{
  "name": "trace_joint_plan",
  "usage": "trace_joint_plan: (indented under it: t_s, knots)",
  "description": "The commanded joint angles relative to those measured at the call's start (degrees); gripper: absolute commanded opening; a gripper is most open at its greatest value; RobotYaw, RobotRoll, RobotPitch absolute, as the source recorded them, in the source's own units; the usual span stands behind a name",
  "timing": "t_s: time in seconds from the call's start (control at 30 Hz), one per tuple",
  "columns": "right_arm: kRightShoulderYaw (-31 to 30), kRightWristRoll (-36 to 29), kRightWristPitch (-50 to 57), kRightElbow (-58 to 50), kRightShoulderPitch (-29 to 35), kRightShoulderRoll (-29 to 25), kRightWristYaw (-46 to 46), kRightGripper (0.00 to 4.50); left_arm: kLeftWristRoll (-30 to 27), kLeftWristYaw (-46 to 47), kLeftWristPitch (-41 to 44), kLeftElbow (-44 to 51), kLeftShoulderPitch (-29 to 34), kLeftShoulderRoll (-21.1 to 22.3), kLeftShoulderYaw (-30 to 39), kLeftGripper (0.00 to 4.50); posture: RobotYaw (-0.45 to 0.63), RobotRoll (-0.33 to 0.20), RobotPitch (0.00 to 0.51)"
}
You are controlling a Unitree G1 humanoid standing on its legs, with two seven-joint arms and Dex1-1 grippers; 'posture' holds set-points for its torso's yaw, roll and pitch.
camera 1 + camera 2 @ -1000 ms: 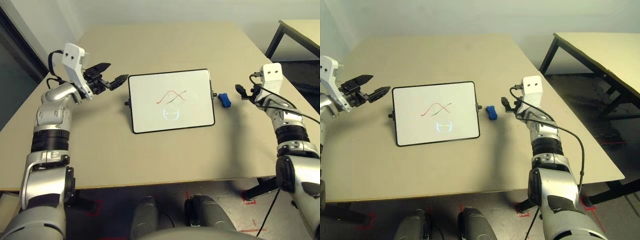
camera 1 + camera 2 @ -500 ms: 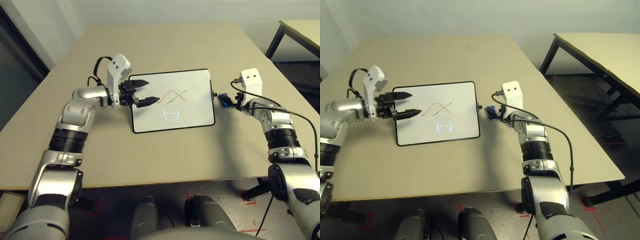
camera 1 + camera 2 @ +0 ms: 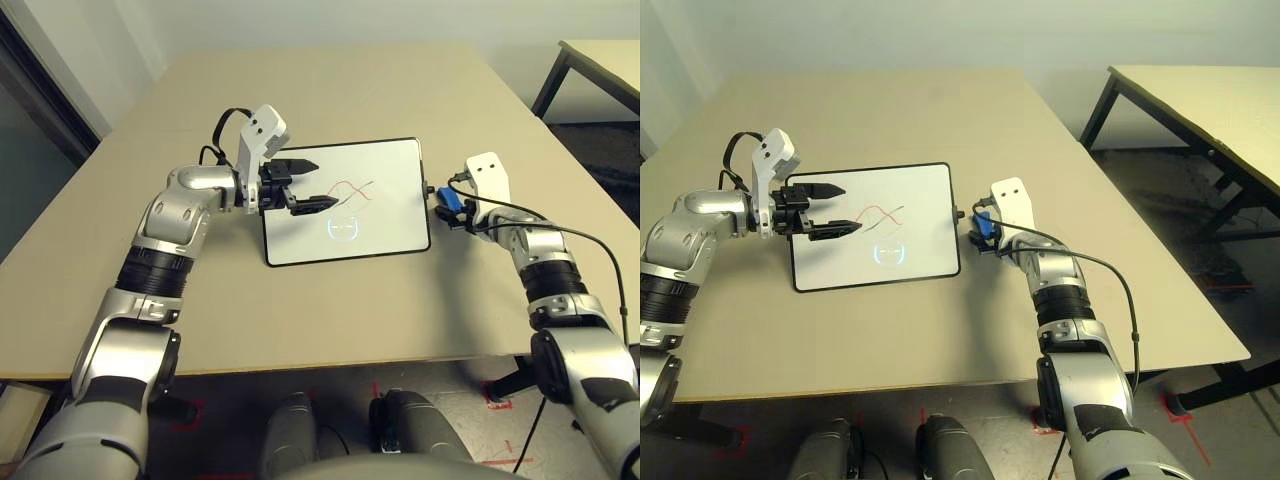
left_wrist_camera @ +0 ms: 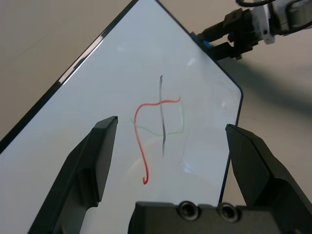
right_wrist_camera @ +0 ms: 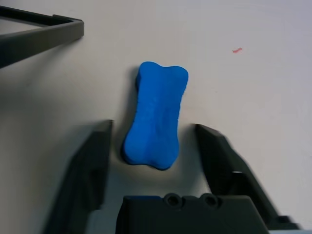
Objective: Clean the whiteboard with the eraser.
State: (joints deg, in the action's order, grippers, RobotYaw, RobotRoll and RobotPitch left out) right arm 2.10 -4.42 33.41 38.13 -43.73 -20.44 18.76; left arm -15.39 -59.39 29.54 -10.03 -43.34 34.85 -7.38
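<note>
The eraser (image 5: 157, 116), likely light and slightly soft, is straddled by the closing right claw (image 5: 155, 161). A grip across its narrow waist is judged best; the left claw (image 3: 303, 184) is held open over the whiteboard (image 3: 395, 205)

A plain tan table (image 3: 330, 90) carries two things. A white whiteboard (image 3: 385, 170) with a thin black frame stands raised near its middle, marked with red, dark and green squiggles and a faint bluish circle; the left gripper (image 3: 311, 183) hovers over the board's left part, fingers spread apart. A small blue eraser (image 5: 157, 115) lies on the table just beside the board's right edge, between the spread fingers of the right gripper (image 5: 156, 146). A small red fleck (image 5: 237, 49) marks the tabletop beyond the eraser.
</note>
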Motion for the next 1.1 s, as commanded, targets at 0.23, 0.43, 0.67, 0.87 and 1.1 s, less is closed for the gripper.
trace_joint_plan:
  t_s: [0.23,0.43,0.67,0.87,1.1]
  knots:
    - [1.05,0.37,-0.81,1.81,-0.52,0.51,-1.91,0.71,-1.17,0.60,5.35,8.09,3.75,2.34,0.78,4.50,0.00,0.000,0.030]
    - [3.01,0.22,-1.85,1.57,-1.58,-1.27,-3.85,0.60,-1.64,1.79,6.43,9.53,5.24,1.94,0.81,4.50,-0.02,0.000,0.029]
    - [1.10,-1.79,4.61,-10.80,-5.31,-5.70,2.24,0.60,-1.82,1.80,6.98,9.85,5.78,1.86,0.33,4.50,-0.05,0.000,0.025]
    - [-9.09,-5.58,19.74,-31.84,-4.50,-4.79,12.73,0.59,-1.15,1.63,6.39,7.70,5.24,1.95,-0.03,4.50,-0.07,0.000,0.024]
    - [-18.64,-5.26,25.94,-38.37,-3.72,-2.85,15.41,0.59,-0.49,0.93,6.59,6.53,4.95,2.36,-0.74,4.50,-0.07,0.000,0.024]
